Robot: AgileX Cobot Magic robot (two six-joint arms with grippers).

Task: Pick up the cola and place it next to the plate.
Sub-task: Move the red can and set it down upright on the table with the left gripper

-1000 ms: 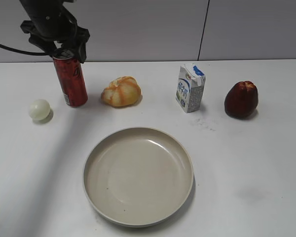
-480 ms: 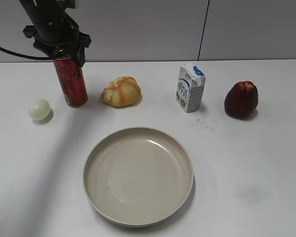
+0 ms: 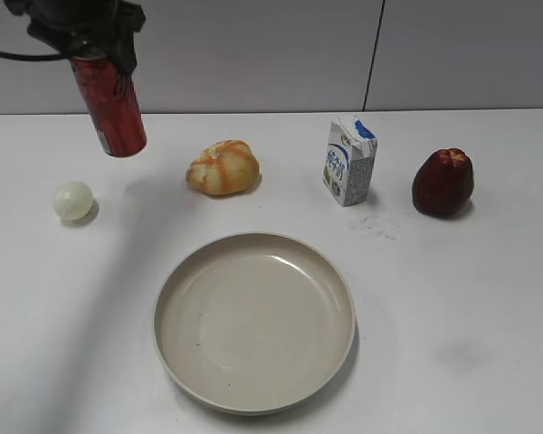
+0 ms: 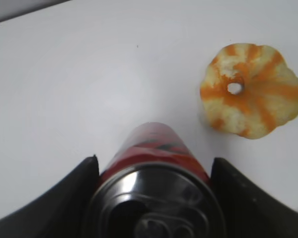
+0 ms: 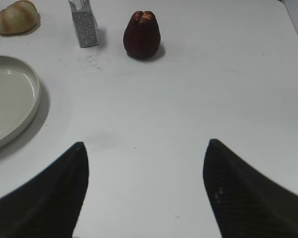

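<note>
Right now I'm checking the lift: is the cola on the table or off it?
Off it. The cola hangs slightly tilted in the left gripper, its base clear of the table, fingers on both sides.

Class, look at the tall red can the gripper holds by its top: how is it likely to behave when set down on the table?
The cola is tall and slim, so it probably tips easily. Its smooth metal wall may slip in the left gripper. If toppled, it would likely roll.
</note>
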